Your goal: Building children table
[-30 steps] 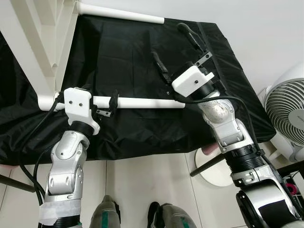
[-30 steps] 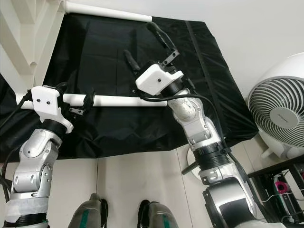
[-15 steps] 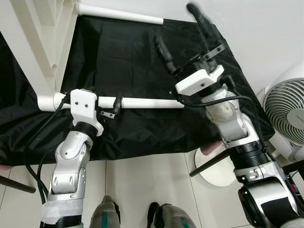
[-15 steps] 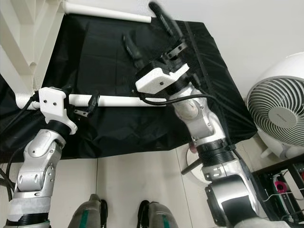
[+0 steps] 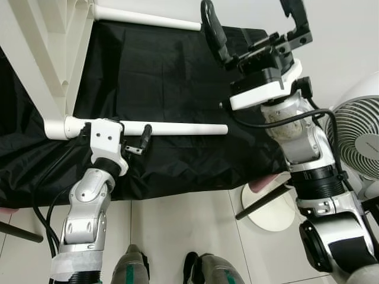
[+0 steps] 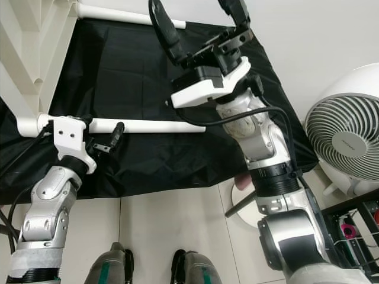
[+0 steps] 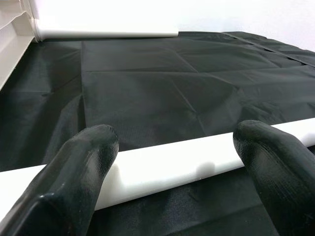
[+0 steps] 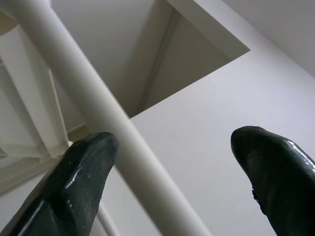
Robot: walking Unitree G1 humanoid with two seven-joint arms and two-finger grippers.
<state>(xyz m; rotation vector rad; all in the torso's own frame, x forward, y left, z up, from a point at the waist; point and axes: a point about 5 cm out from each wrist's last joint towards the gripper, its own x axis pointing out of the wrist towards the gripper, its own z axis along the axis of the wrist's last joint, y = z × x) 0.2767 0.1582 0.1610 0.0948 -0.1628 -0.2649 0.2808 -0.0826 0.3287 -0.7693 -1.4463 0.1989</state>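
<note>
A white table frame (image 5: pixel 37 65) lies on its side at the left of a black cloth (image 5: pixel 166 71). Two round white legs stick out of it, a far leg (image 5: pixel 148 17) and a near leg (image 5: pixel 183 128). My left gripper (image 5: pixel 131 131) is open at the near leg close to the frame, its fingers spread along the tube (image 7: pixel 147 169) and not clamped on it. My right gripper (image 5: pixel 251 18) is raised high over the cloth's far right part, open and holding nothing. Between its fingers (image 8: pixel 74 182) the right wrist view shows the frame and a leg (image 8: pixel 93 113).
A white fan (image 5: pixel 361 139) stands at the right. A round white base (image 5: pixel 269 213) with a black rod (image 5: pixel 260 201) sits on the tiled floor below the cloth's front edge. My feet (image 5: pixel 133 269) are at the bottom. A white wall (image 5: pixel 343 41) is behind.
My right arm has lifted from just above the near leg's free end up toward the wall, fingers still apart. My left gripper has stayed at the near leg.
</note>
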